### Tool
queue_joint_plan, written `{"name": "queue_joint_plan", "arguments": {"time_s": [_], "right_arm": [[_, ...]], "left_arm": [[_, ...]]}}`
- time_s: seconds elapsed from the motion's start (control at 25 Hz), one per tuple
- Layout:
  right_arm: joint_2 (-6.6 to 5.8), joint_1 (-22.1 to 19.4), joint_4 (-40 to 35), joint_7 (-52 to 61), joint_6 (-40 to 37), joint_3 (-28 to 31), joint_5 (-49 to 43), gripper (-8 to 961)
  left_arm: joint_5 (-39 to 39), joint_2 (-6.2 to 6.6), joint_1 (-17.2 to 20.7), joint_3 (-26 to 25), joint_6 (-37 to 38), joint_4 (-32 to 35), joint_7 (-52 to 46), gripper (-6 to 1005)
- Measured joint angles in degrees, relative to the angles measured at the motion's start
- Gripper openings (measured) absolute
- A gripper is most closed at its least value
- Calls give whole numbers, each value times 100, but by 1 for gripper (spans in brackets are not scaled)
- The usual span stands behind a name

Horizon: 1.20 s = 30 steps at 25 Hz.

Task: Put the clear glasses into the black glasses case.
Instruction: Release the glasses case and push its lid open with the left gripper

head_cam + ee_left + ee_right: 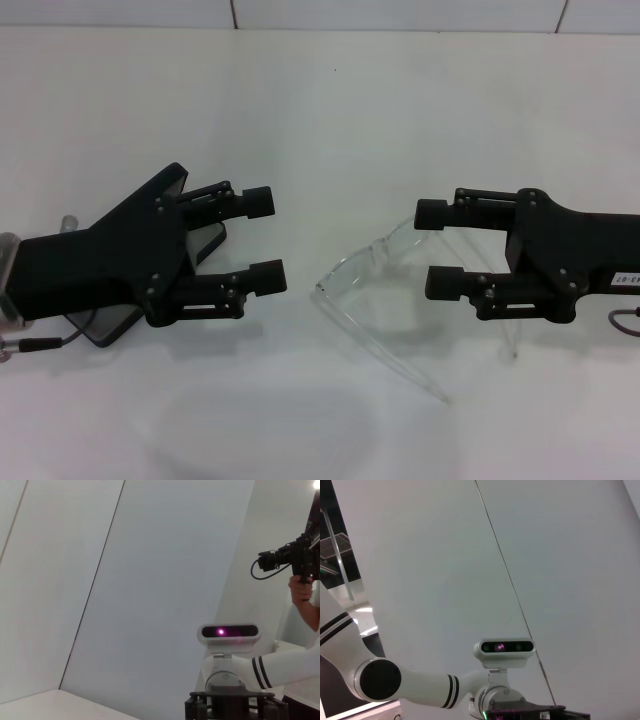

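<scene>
Head view, white desk (330, 120).

Clear glasses (365, 268) lie at centre-right on the desk, front facing left-far, lens band running from the near-left corner up toward the far-right. One long clear arm sweeps from that near-left corner toward the near-right; the other arm lies under the right end effector and is hard to trace.

Right end effector (438, 248) comes in from the right, fingers spread, one finger on the far side and one on the near side. The right end of the frame sits about at the fingertips, seemingly in the gap; the fingers are well above it, not touching.

Left end effector (266, 239) comes in from the left, fingers spread too, holding nothing. It hovers over the black glasses case (135, 318), which shows only as a dark slab with a greyish face under the wrist, far-left of the glasses. Lid state cannot be told.

Key relation: glasses lie directly left of the right fingertips, their long axis slanting across the finger line; the right arm is plainly the nearer. The case is well apart to the left, so the carry would run leftward across the desk.

Wrist views show mostly walls, the robot's wrist cameras and arms, and a person holding a device.
</scene>
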Motion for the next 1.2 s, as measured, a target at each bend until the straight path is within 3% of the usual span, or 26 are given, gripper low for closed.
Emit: {"name": "queue_joint_plan", "arguments": {"time_s": [0.52,0.68,0.8,0.92,1.0,1.2], "right_arm": [[2,-14,0,-33,3,18,0,720],[-79,-193,-62,-39,7,167,6,719],[-209,-569,-203,-26,-38,593,12,718],[-248,-949,-420,-34,-101,984,15,718],[-215,-1246,-640,-50,-270,1370,17,718],[-171,-1576,-697,-112,-680,2011,19,717]], "left_arm": [[-25,-8,0,-18,2,9,-1,841],[-309,-8,11,-95,22,324,-288,831],[-515,-44,99,-167,-208,1231,-933,823],[-282,-164,192,-243,-755,2458,-1754,816],[202,-218,261,-188,-1184,3510,-2556,810],[1553,-232,276,385,-1576,5281,-4309,798]]}}
